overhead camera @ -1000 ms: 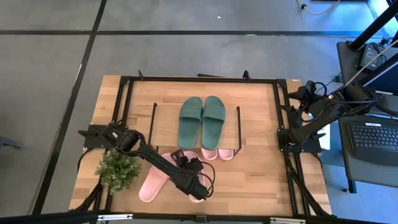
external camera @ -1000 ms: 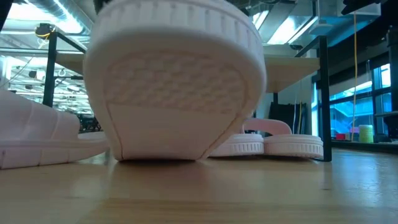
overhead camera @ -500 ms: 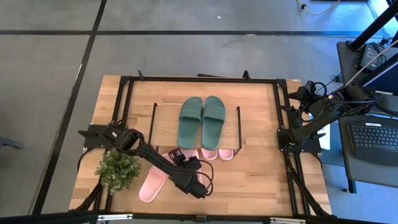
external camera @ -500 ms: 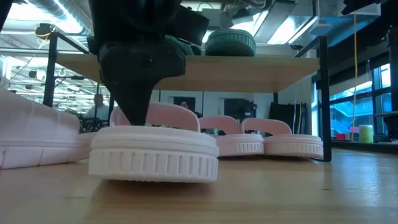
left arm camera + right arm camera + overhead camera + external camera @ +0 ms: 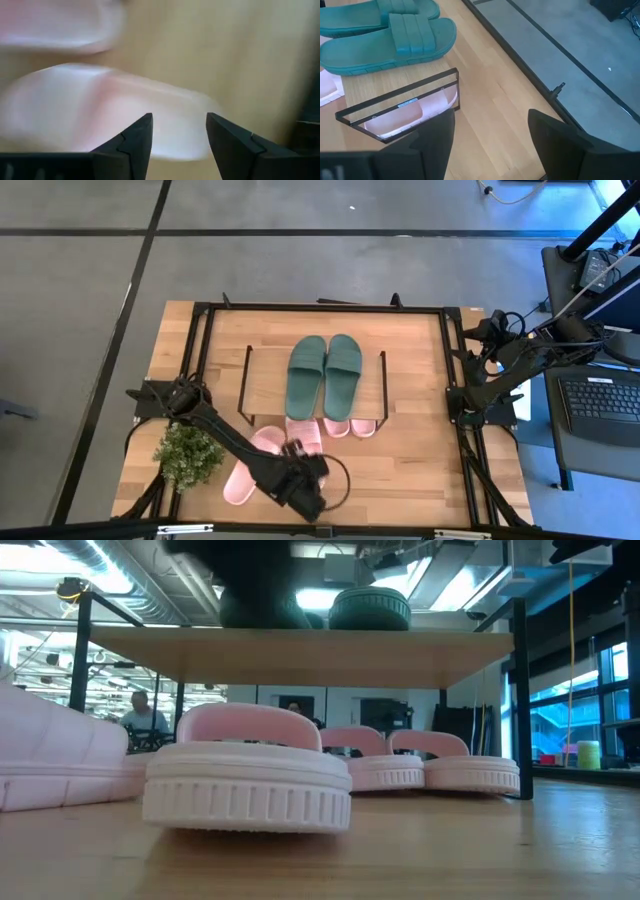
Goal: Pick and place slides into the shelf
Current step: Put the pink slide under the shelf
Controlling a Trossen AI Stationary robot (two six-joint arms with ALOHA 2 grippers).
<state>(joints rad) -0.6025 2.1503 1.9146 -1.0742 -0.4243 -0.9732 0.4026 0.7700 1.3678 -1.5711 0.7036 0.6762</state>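
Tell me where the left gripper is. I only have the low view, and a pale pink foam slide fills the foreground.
Observer: The left gripper hovers near the table's front edge. Its fingers are open and empty.
Operator: How many slides are on top of the low wooden-topped wire shelf?
Observer: Two dark green foam slides lie side by side on the shelf top.
Operator: And the right arm?
Observer: The right gripper waits open at the table's right edge, facing the shelf's end.
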